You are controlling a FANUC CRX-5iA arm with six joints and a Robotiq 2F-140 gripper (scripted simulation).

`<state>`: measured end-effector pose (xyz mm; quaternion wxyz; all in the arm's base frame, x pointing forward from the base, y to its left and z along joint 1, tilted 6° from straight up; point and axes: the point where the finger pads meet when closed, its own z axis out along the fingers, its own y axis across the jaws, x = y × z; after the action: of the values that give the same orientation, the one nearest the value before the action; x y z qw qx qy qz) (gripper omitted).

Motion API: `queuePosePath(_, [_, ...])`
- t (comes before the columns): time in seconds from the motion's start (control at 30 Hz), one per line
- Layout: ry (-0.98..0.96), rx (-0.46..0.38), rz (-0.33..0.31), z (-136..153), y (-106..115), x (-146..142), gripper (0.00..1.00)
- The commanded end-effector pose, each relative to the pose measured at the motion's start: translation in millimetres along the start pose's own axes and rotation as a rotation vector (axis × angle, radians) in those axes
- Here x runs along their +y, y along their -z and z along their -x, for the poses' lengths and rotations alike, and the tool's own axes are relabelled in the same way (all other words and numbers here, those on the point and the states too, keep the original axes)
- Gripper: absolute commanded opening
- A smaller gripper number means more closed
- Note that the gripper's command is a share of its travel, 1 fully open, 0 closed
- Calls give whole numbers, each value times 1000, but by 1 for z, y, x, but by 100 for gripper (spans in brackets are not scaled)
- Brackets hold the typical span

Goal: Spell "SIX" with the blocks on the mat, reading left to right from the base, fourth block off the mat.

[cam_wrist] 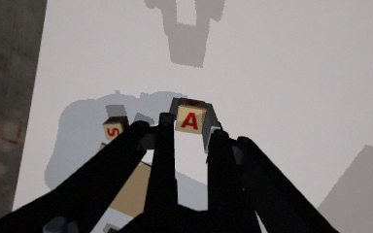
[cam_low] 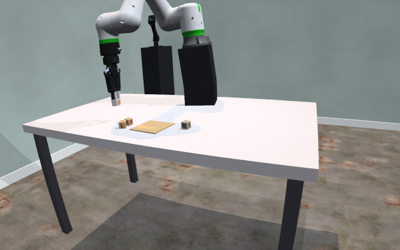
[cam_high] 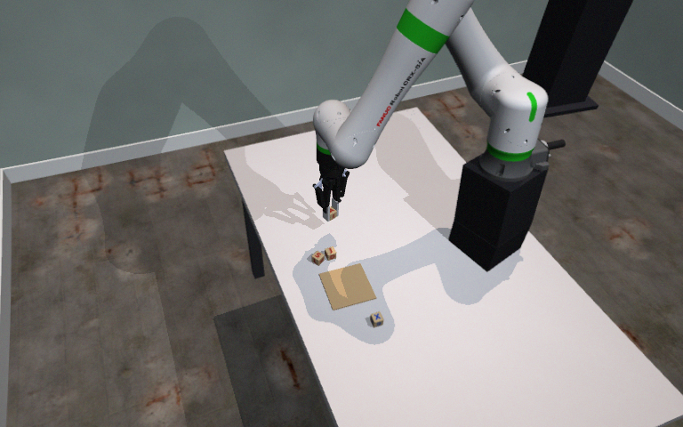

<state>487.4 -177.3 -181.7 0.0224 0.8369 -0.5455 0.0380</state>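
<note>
My gripper (cam_high: 329, 211) is shut on the A block (cam_wrist: 190, 119) and holds it above the table, well away from the tan mat (cam_high: 347, 286). The held block also shows in the exterior view (cam_low: 115, 101). The S block (cam_high: 317, 257) and the J block (cam_high: 330, 253) lie side by side on the table just off the mat's far edge. The X block (cam_high: 376, 318) lies on the table off the mat's near corner. The mat lies flat with no block on it. In the wrist view the S block (cam_wrist: 114, 128) shows left of my fingers, and the mat (cam_wrist: 131, 191) is partly hidden behind them.
The robot's black base (cam_high: 494, 211) stands on the table to the right of the mat. The table's left edge (cam_high: 261, 232) runs close to the S and J blocks.
</note>
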Motion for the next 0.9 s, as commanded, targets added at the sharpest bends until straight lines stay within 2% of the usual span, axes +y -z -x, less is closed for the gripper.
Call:
queuePosePath(0.0, [-138,18,5,0,-2,0,16])
queuePosePath(0.2, [-252,18,4,0,-3,0,16])
queuePosePath(0.23, [-335,18,3,0,-4,0,16])
queuePosePath(0.7, [-718,18,0,0,-10,0,16])
queuePosePath(0.77, [-718,18,0,0,-10,0,16])
queuePosePath(0.87, [-844,18,-1,0,-11,0,16])
